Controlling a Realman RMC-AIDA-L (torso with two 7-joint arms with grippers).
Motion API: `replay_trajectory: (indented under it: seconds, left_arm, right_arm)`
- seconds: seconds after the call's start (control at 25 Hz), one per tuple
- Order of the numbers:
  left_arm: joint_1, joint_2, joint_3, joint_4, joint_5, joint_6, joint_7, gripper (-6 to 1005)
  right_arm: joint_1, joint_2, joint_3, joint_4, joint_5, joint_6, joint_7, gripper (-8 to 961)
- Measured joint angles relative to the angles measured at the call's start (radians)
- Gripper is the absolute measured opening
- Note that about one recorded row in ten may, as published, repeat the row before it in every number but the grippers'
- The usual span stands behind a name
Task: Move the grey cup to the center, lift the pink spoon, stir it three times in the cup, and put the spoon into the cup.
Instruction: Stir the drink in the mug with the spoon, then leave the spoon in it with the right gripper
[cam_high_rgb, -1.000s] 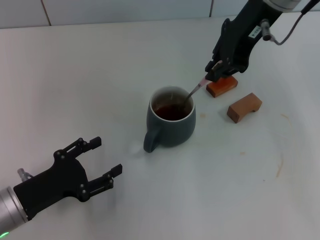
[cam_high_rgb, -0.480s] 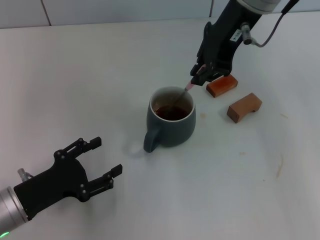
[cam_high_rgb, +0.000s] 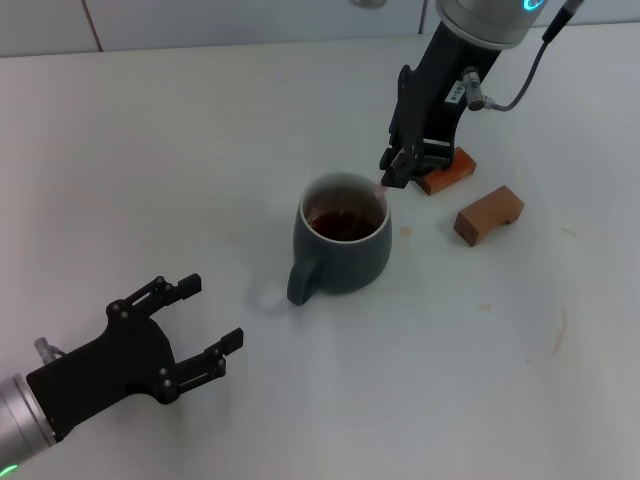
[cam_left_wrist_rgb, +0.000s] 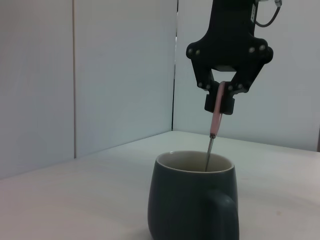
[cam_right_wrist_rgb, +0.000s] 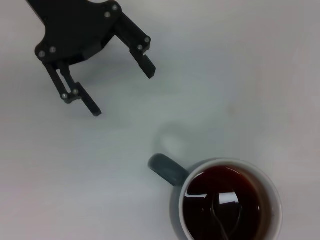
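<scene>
There is one cup (cam_high_rgb: 342, 246) on the white table (cam_high_rgb: 150, 150), one spoon (cam_left_wrist_rgb: 215, 118), two wooden blocks and two black grippers.

The cup stands about mid-table, upright, its handle turned toward the robot's left and a little toward the robot. It holds a dark reddish-brown liquid (cam_right_wrist_rgb: 227, 203).

The spoon stands almost upright in the cup. Its metal bowl sits under the liquid, seen from the right wrist camera as a faint oval near the cup's middle. Its pink handle rises above the rim and is pinched between the fingers of the right gripper (cam_high_rgb: 396, 170), which hangs just above the cup's rim on the side away from the handle. In the left wrist view the gripper's two fingers close on the top of the pink handle, directly over the cup.

Beyond the cup on the right gripper's side lie the two blocks: the orange block (cam_high_rgb: 447, 173), partly hidden behind the gripper, and the tan block (cam_high_rgb: 489, 214), just beside it and apart from the cup.

The left gripper (cam_high_rgb: 200, 322) hovers low, well apart from the cup on its handle side, fingers spread and holding nothing.

A small white label on the right arm carries writing too small to read.
</scene>
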Motion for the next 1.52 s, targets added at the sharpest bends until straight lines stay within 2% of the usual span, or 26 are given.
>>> replay_trajectory:
  seconds: [0.44,0.84,1.2,1.52]
  left_arm:
    - [0.003,-0.002,-0.003,0.000,0.000,0.000,0.002,813]
    - [0.002,-0.001,-0.003,0.000,0.000,0.000,0.002,813]
    - [0.000,0.000,-0.003,0.002,0.000,-0.002,0.000,813]
    - [-0.001,0.000,-0.003,0.002,0.000,-0.003,0.000,813]
  right_arm:
    - [0.029,0.014,-0.018,0.014,-0.043,0.066,0.014,116]
    - [0.048,0.016,-0.017,-0.001,-0.062,-0.023,0.022,116]
    - [0.062,0.024,-0.020,-0.003,-0.048,0.031,0.017,115]
    - [0.066,0.024,-0.022,-0.001,-0.114,0.016,0.034,118]
